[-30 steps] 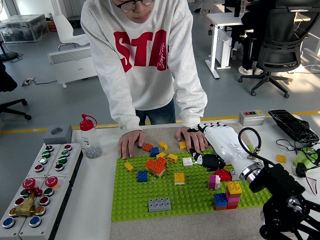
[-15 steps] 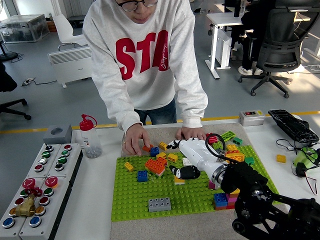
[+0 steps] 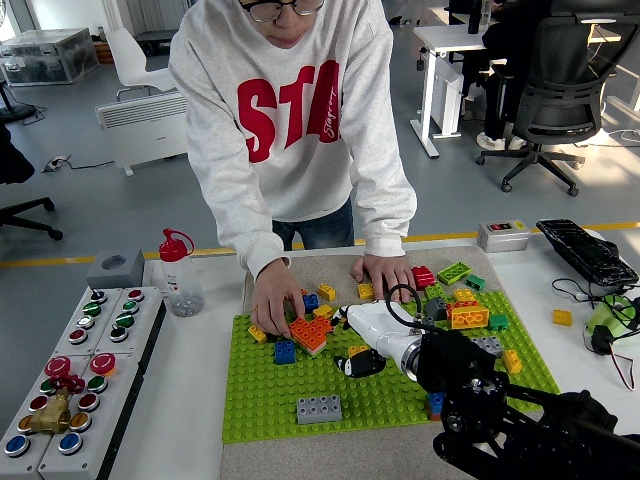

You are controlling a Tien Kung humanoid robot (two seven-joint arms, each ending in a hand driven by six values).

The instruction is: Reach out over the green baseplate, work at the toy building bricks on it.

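green baseplate [image 3: 270, 395]: studded glossy plastic | right hand [image 3: 362, 345]: smooth white-black plastic | mat [image 3: 320, 268]: rough beige cloth

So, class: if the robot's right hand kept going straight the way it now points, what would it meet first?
Probably the orange brick cluster, which the person's hand is touching. The right hand points left across the green baseplate; its height above the bricks is unclear.

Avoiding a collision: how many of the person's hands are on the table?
2. One hand rests on the orange bricks at the baseplate's far left; the other lies at its far edge, just beyond the robot's right hand.
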